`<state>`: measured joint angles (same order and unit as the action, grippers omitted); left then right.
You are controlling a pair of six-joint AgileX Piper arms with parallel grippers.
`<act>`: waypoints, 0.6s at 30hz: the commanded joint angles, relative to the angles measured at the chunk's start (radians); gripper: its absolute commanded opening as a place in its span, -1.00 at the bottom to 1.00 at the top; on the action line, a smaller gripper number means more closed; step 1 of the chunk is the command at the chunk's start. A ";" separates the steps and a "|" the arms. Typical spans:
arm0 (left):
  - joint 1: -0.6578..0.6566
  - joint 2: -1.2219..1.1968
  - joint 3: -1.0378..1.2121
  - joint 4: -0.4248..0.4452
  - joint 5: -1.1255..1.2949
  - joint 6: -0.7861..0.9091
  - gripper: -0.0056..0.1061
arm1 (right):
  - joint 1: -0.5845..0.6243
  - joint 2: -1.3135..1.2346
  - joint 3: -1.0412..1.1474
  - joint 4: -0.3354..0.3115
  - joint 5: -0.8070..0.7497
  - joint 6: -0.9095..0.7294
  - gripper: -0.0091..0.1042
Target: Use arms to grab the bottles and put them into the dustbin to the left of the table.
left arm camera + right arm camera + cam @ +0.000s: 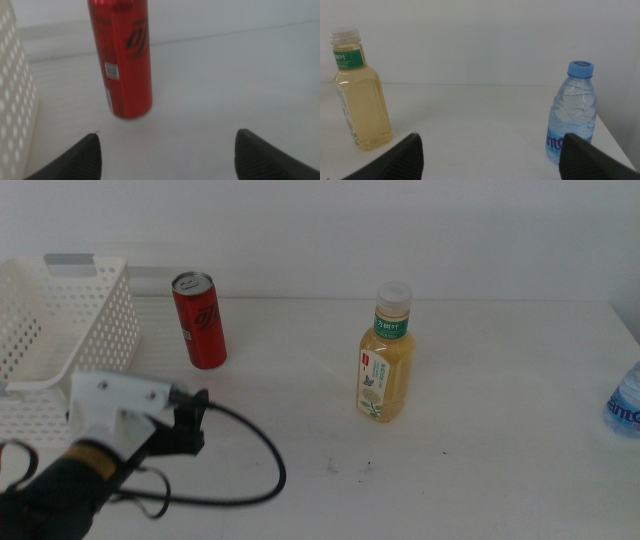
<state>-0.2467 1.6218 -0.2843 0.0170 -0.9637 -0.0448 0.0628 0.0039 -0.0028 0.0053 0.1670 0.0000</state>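
Observation:
A slim red can (200, 320) stands upright on the white table (480, 460), right of the white perforated dustbin (60, 330). My left gripper (192, 420) is open at the lower left, pointing at the can from a short way off; the can (122, 55) shows ahead between the jaws in the left wrist view, with the dustbin wall (12, 100) beside it. A yellowish tea bottle (388, 355) stands mid-table. A clear water bottle (625, 400) is at the right edge. The right wrist view shows the tea bottle (357, 95) and water bottle (572, 112) ahead of my open right gripper (490, 160).
The table's back edge meets a white wall. A black cable (250, 470) loops from the left arm across the table front. A few dark specks (345, 468) lie on the tabletop. The water bottle stands close to the table's right edge.

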 commanded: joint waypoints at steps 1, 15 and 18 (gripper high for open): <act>-0.003 0.001 -0.065 -0.017 0.074 0.018 0.65 | -0.003 -0.004 0.003 -0.005 -0.011 -0.005 0.78; -0.003 0.257 -0.338 -0.122 0.103 0.019 0.59 | -0.003 -0.004 0.003 -0.005 -0.011 -0.005 0.78; -0.003 0.311 -0.385 -0.153 0.086 0.019 0.64 | -0.003 -0.004 0.003 -0.005 -0.011 -0.005 0.78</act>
<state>-0.2467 1.9116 -0.6449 -0.1084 -0.8556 -0.0260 0.0628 0.0039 -0.0028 0.0053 0.1670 0.0000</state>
